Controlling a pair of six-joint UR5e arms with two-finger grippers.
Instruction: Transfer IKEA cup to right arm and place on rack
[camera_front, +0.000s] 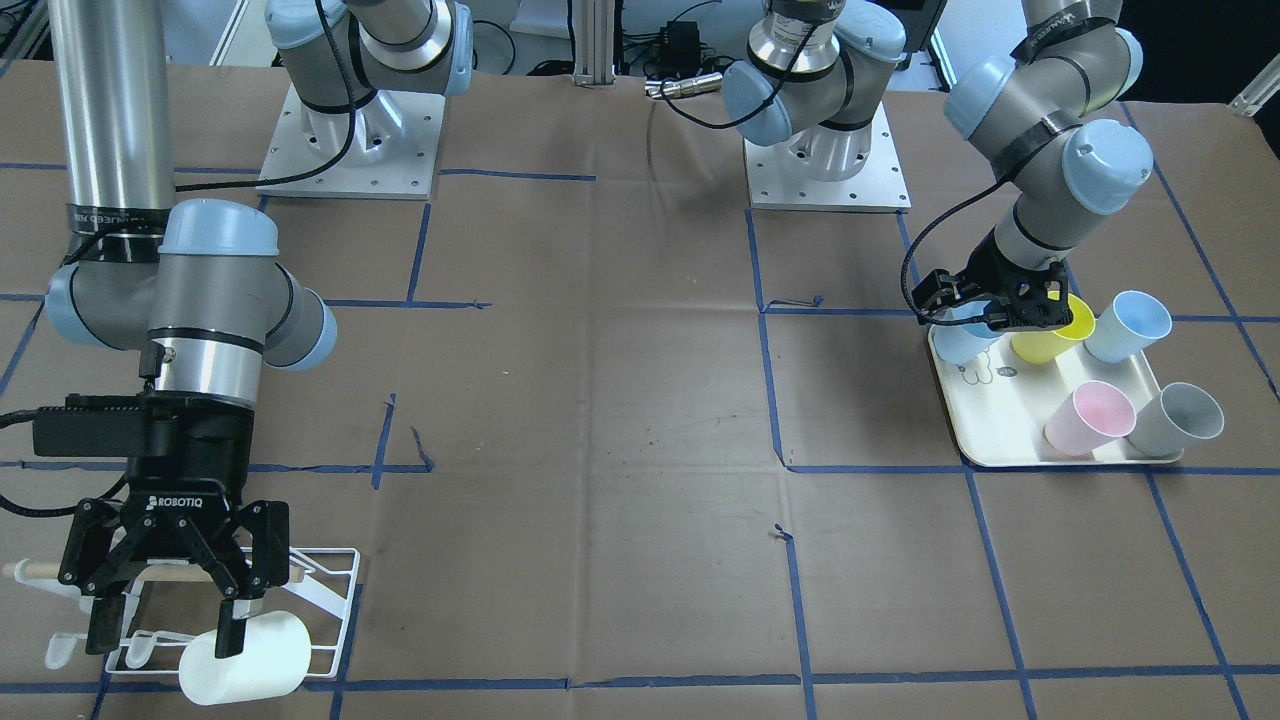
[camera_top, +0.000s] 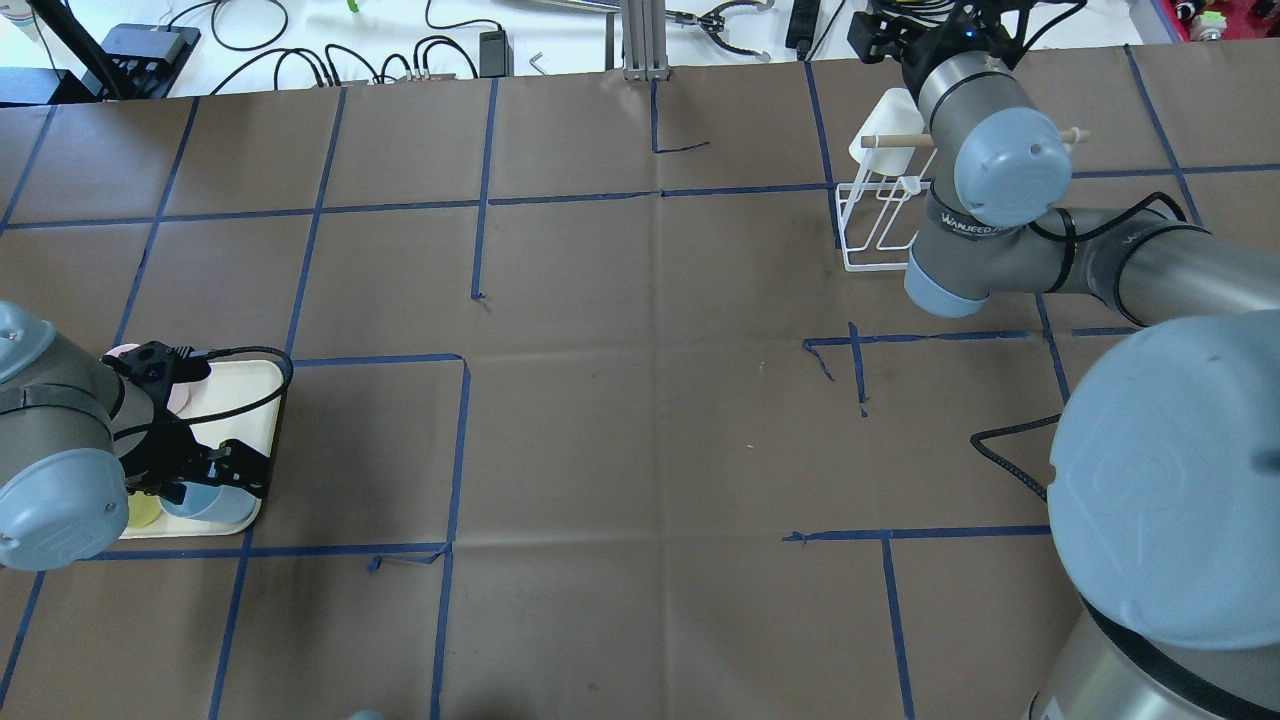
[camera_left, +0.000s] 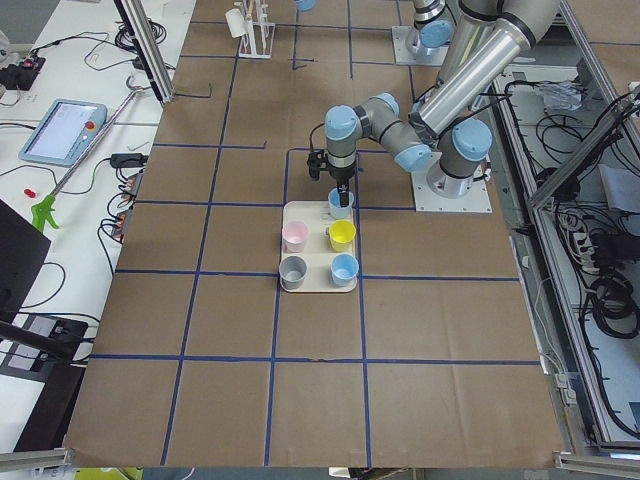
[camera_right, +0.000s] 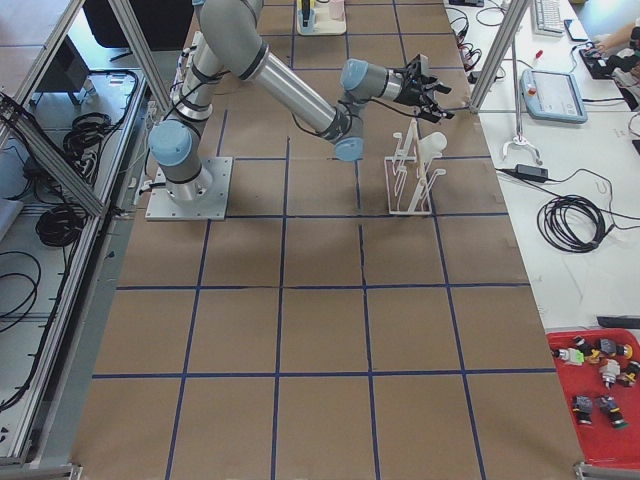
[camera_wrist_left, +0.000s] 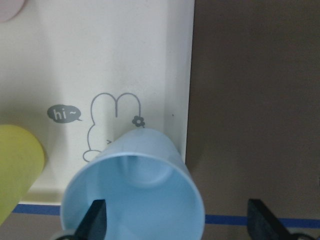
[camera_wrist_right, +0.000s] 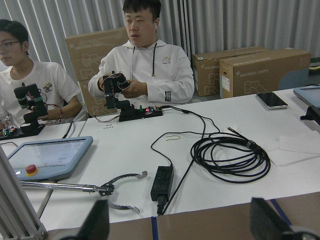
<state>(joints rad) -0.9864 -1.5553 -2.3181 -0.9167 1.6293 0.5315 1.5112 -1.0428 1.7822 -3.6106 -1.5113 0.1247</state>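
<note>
The left claw (camera_wrist_left: 176, 216) was found open directly above the blue cup (camera_wrist_left: 135, 195), one finger over the mouth and the other outside the wall. The cup stood mouth-up on the cream tray (camera_wrist_left: 150, 60), its axis pointing toward the claw. It was noted as smooth, tapered plastic. The right claw (camera_front: 165, 640), well apart, was spread empty over the wire rack (camera_front: 338, 590), beside a white cup (camera_front: 255, 660).

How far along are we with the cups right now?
Done: one white cup lies on the rack, right claw open by it. In hand: left claw open, straddling the wall of a light blue cup on the cream tray, not gripped yet. Left: lift, hand-over and racking; the yellow cup, pink cup, grey cup and second blue cup wait on the tray.
</note>
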